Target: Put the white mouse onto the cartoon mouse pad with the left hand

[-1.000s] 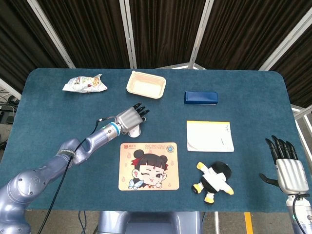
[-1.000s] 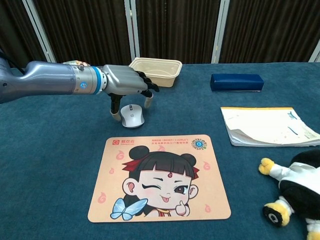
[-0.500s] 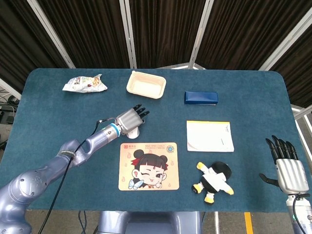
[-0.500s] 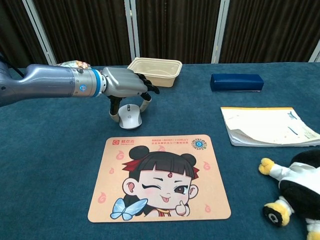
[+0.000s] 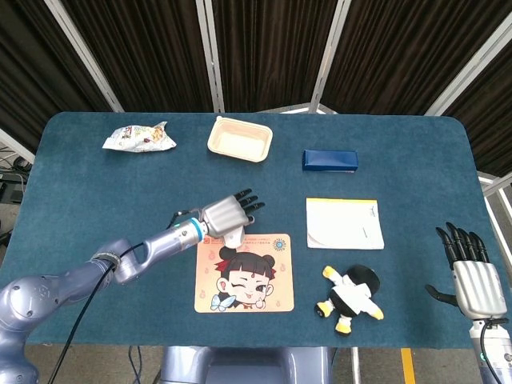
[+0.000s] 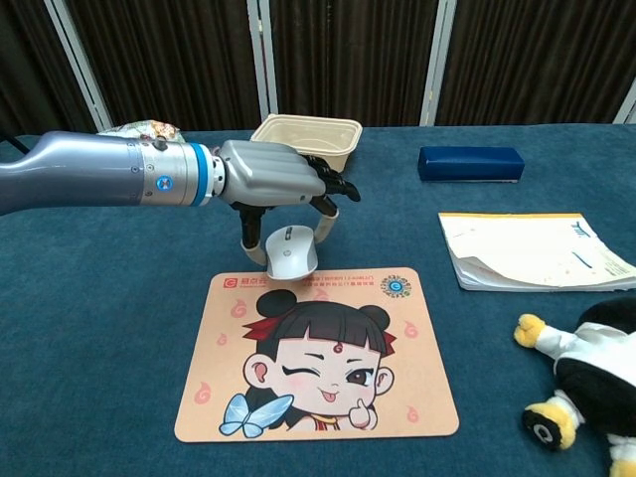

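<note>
White mouse [image 6: 291, 251] is pinched by the left hand [image 6: 273, 176], thumb on one side and a curled finger on the other; remaining fingers [image 6: 336, 185] stretch out to the right, past it. Mouse is held at the far edge of the cartoon mouse pad [image 6: 316, 353], near the middle of that edge; whether it is touching the pad or just above cannot be told. In the head view the mouse is mostly hidden under the left hand [image 5: 228, 218], at the pad's [image 5: 245, 273] far edge. Compared with a second ago, hand and mouse are shifted together off the bare blue table [image 5: 96, 192] toward the pad. Right hand [image 5: 474, 276] is kept at the near right corner, fingers straight and slightly apart, nothing held, unchanged.
</note>
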Controlling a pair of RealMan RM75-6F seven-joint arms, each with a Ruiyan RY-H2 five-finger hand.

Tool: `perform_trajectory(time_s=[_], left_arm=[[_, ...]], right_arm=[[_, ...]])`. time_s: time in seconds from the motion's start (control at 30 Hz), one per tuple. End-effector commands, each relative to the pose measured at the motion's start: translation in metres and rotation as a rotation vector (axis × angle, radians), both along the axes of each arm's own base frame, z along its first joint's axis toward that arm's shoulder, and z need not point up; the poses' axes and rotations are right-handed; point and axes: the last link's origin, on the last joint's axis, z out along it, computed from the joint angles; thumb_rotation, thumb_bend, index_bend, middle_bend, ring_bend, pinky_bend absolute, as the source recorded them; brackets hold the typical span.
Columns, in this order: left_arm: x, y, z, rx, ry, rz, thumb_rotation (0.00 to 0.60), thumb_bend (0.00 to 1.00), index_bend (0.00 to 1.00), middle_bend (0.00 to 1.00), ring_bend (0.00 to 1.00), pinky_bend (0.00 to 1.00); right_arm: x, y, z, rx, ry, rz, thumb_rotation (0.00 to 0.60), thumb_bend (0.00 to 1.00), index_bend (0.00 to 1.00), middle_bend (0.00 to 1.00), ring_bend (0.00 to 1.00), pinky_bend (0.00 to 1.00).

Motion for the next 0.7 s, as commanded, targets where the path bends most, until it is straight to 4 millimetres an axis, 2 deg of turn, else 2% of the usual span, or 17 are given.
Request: perform_trajectory(time_s=[0.03, 0.3, 0.6, 0.7], left_arm=[[0.010, -0.018, 0.001, -0.028, -0.014, -0.051, 0.600, 0.30, 0.54, 0.00, 0.00, 0.00], [0.021, -0.050, -0.015, -0.100, -0.009, -0.084, 0.600, 0.30, 0.54, 0.00, 0.00, 0.00], [0.020, -0.064, -0.022, -0.130, 0.031, -0.115, 0.600, 0.30, 0.54, 0.00, 0.00, 0.00], [0.021, -0.064, -0.023, -0.129, 0.042, -0.111, 0.600, 0.30, 0.49, 0.00, 0.00, 0.00]], right_arm=[[0.000, 0.000, 0.000, 0.000, 0.000, 0.000, 0.600, 0.10, 0.03, 0.00, 0.00, 0.00], [0.000, 0.000, 0.000, 0.001, -0.002, 0.000, 0.600, 0.10, 0.03, 0.00, 0.00, 0.00], [0.000, 0.000, 0.000, 0.001, -0.003, 0.001, 0.600, 0.10, 0.03, 0.00, 0.00, 0.00], [0.000, 0.000, 0.000, 0.001, -0.003, 0.000, 0.600, 0.10, 0.03, 0.00, 0.00, 0.00]])
